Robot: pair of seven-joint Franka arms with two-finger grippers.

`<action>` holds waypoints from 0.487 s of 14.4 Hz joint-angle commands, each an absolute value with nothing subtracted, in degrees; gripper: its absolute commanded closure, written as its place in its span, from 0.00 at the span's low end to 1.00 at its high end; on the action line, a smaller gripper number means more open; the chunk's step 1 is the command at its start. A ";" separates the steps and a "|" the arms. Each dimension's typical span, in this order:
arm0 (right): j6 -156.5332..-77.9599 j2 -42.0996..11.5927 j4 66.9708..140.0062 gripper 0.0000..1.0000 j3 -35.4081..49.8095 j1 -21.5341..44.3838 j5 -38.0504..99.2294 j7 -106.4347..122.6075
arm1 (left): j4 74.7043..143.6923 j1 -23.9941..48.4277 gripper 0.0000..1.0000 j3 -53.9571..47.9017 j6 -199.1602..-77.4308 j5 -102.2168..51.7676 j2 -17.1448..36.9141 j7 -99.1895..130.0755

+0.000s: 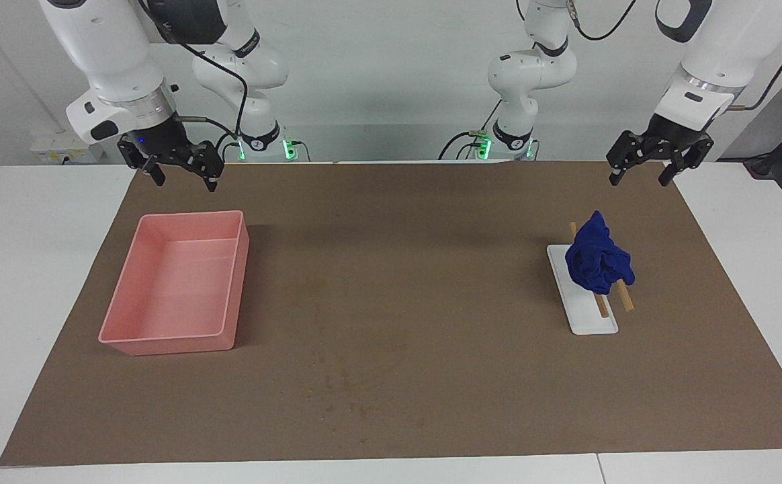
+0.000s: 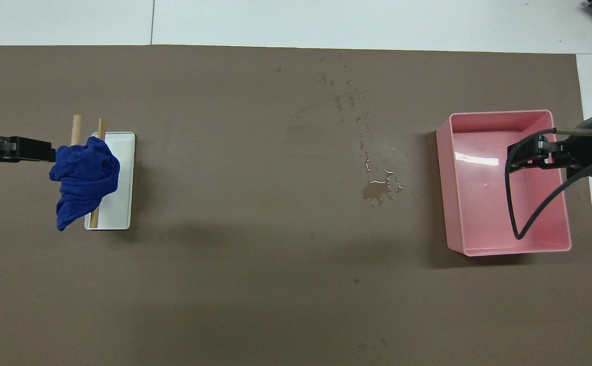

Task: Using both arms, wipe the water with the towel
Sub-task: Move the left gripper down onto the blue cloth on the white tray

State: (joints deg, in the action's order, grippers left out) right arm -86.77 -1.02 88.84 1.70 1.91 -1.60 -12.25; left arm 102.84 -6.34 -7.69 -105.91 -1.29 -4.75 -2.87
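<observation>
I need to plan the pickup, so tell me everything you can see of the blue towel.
The towel is a deep blue soft cloth, bunched in loose folds rather than spread flat. It hangs draped over two slanted wooden sticks that rise from a flat white stand, at the left arm's end of the brown mat. One end droops lower beside the stand. Only the sticks touch it; the left claw hangs open above the mat, clear of the cloth.

Robotics lab: 2 bench-mounted arms (image 1: 115,60), bare walls.

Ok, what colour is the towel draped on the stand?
Deep royal blue. The towel shows best in the overhead view, against the white stand.
</observation>
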 commanded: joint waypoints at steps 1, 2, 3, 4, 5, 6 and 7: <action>-86.57 0.00 89.47 0.00 1.93 1.49 -0.79 -10.90 | 109.77 -4.84 0.00 -7.38 -113.01 4.54 -6.16 -0.10; -86.40 0.00 89.56 0.00 1.93 1.41 -0.79 -10.90 | 111.17 -3.53 0.00 -7.38 -115.81 7.09 -5.28 2.44; -86.31 0.09 89.56 0.00 1.93 1.49 -0.79 -10.99 | 112.14 -3.17 0.00 -7.38 -117.67 9.21 -4.14 5.59; -86.40 0.17 89.73 0.00 1.93 1.41 -0.79 -10.73 | 112.93 -2.38 0.00 -7.38 -118.73 10.71 -3.00 9.63; -86.66 0.52 90.43 0.00 1.93 1.49 -0.79 -11.33 | 113.72 -1.94 0.00 -7.38 -121.00 11.51 -1.77 13.58; -87.27 0.70 90.87 0.00 1.93 1.41 -0.79 -11.51 | 114.69 -1.93 0.00 -7.38 -123.64 12.04 -0.63 15.97; -87.28 0.70 90.88 0.00 1.93 1.49 -0.79 -11.51 | 115.65 -1.93 0.00 -7.38 -125.40 12.82 0.17 16.43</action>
